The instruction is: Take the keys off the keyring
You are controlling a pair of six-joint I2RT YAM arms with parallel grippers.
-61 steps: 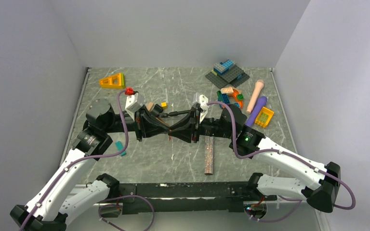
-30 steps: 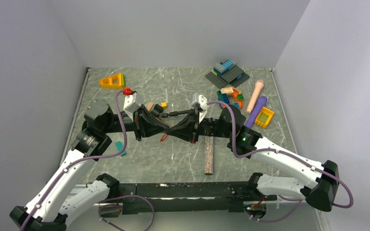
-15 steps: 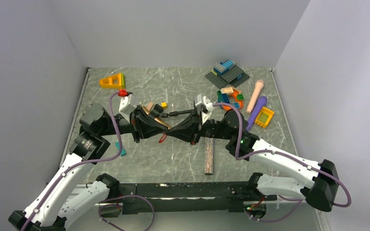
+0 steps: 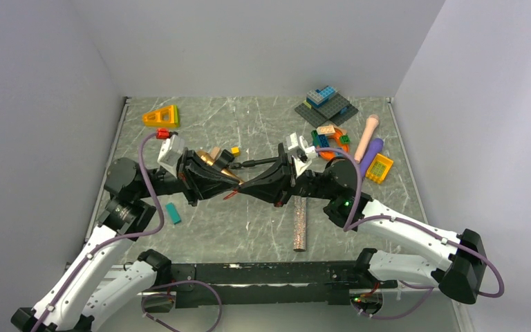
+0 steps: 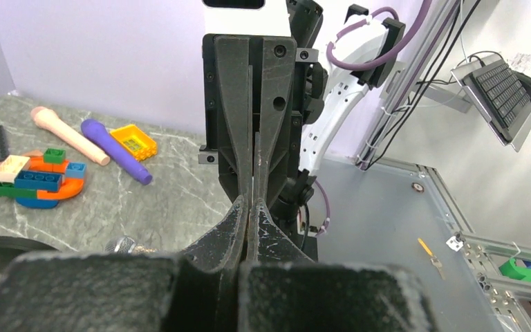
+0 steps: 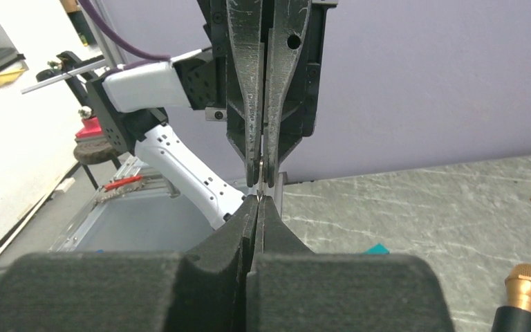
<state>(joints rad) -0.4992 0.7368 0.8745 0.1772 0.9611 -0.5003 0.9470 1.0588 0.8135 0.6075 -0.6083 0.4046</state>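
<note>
My left gripper (image 4: 238,185) and right gripper (image 4: 253,188) meet tip to tip above the middle of the table. Both are shut on the keyring, which shows only as a thin metal sliver between the tips in the left wrist view (image 5: 255,160) and as a small glint in the right wrist view (image 6: 259,182). A red key (image 4: 229,196) hangs just under the left fingertips. In the left wrist view my left gripper (image 5: 251,202) faces the right one head-on; in the right wrist view my right gripper (image 6: 258,200) faces the left one. The rest of the ring is hidden by the fingers.
A glittery rod (image 4: 299,225) lies in front of the right gripper and a teal block (image 4: 173,213) lies front left. A black gold-tipped microphone (image 4: 216,160) and a small yellow brick (image 4: 235,150) lie behind the grippers. A yellow wedge (image 4: 162,116) sits back left. Bricks (image 4: 329,137), a grey baseplate (image 4: 326,106), and pink (image 4: 366,137) and purple (image 4: 368,158) toy microphones sit back right.
The left arm has risen a little and its wrist has turned. The right arm has risen a little too. The right gripper has shut and the red key has swung a little.
</note>
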